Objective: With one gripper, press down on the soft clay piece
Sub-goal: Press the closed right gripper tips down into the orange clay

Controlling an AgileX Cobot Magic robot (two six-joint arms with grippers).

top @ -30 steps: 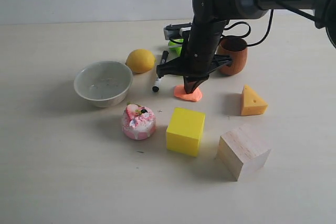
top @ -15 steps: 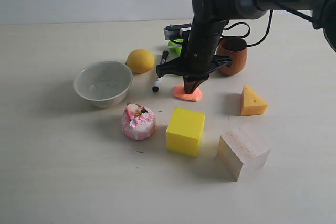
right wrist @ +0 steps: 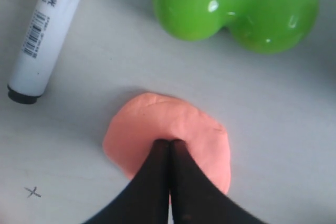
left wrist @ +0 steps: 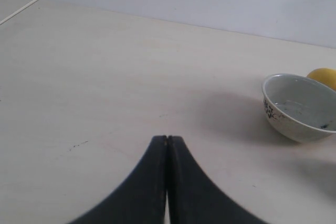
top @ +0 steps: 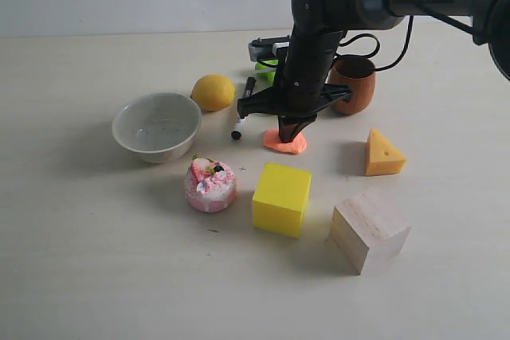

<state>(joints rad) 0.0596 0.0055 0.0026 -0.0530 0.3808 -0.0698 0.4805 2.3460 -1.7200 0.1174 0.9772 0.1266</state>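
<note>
The soft clay piece is a flat salmon-orange blob on the table, behind the yellow cube. My right gripper points straight down with its shut tips touching the top of the clay. In the right wrist view the two black fingers meet at the right gripper's tip, pushed into the middle of the clay. My left gripper is shut with nothing in it, well above bare table, and does not show in the exterior view.
Around the clay lie a marker, a green toy, a brown cup, a lemon, a white bowl, the pink cake toy, the orange cheese wedge and a wooden block.
The right gripper's tip has sunk very slightly at the clay; nothing else has moved.
</note>
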